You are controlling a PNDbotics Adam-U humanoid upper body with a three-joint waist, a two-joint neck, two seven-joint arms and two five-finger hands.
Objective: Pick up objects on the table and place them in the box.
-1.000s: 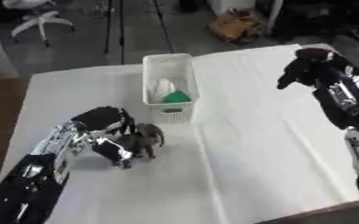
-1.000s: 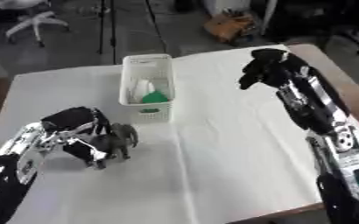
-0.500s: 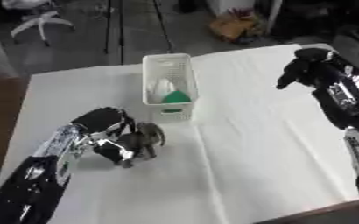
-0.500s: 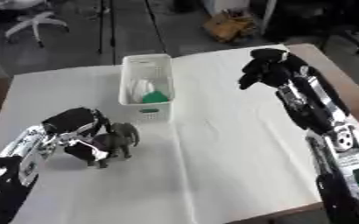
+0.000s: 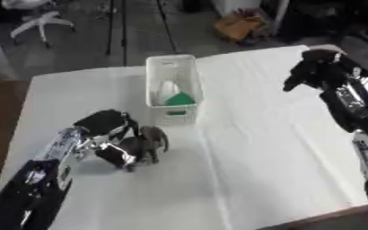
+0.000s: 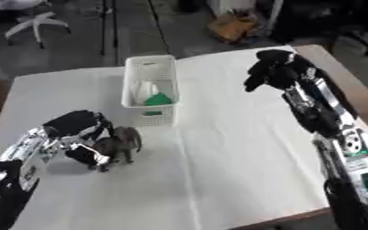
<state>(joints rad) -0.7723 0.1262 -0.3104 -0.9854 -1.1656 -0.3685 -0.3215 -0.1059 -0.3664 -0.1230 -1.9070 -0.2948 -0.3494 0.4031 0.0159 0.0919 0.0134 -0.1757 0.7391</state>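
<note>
On white-clothed table [image 5: 281, 148]: basket [image 5: 174, 74]; beyond, dark floor, office chair [image 5: 36, 19].

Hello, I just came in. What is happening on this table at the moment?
A humanoid robot is clearing a white table into a white basket. Its left robot hand is curled around a small grey toy animal near the front left of the table, just in front of the basket; the toy is not in the basket yet. The basket already holds something white and something green. The right robot hand hangs over the far right of the table, fingers curled, holding nothing.
</note>
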